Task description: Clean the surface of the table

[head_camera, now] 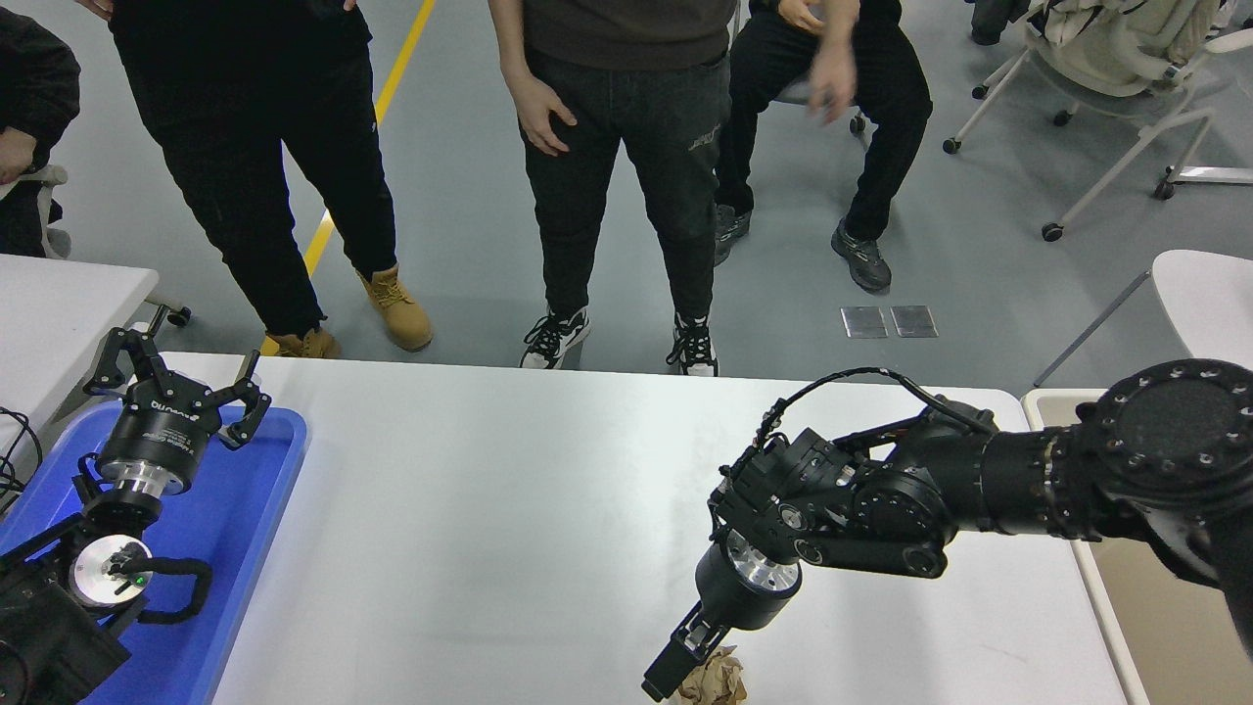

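Observation:
The white table surface [489, 490] fills the middle of the view. A crumpled brown paper ball [719, 679] lies on it at the near edge, cut off by the picture's bottom. My right gripper [673, 674] points down and toward the near edge. Its fingers look pressed together into one narrow bar, and the tip is at the ball's left side. My left gripper [174, 380] is parked open over the blue tray [264, 470] at the lower left.
Several people stand or sit along the table's far side [626, 147]. A smaller white table [59, 294] stands at the left. A beige bin [1155, 627] is just past the table's right edge. Office chairs [1106, 59] stand at the back right.

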Tool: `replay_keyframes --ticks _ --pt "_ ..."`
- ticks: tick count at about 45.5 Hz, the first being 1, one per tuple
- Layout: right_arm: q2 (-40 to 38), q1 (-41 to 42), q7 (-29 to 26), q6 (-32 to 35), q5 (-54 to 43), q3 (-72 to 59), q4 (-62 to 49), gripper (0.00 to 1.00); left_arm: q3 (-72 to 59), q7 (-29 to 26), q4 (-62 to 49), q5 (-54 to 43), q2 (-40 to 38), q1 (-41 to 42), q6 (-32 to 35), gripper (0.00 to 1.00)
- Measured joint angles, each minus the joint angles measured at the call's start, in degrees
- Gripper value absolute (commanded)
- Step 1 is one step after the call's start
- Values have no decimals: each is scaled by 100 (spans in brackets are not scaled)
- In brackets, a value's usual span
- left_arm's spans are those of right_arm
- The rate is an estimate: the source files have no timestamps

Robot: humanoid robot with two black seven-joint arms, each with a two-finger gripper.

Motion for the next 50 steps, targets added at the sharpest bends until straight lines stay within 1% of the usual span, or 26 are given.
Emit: replay_keyframes --ticks 43,47,48,50 --pt "-97 -497 0 -202 -240 -37 -341 98 0 0 0 0 0 0 0 100" --pt "-102 -519 0 -208 -244 -42 -343 94 0 0 0 0 0 0 0 100" --pt "-103 -523 0 -213 -245 -42 -344 91 0 0 0 0 0 0 0 100" --pt "-105 -529 0 -230 -248 -45 -345 81 0 0 0 0 0 0 0 100"
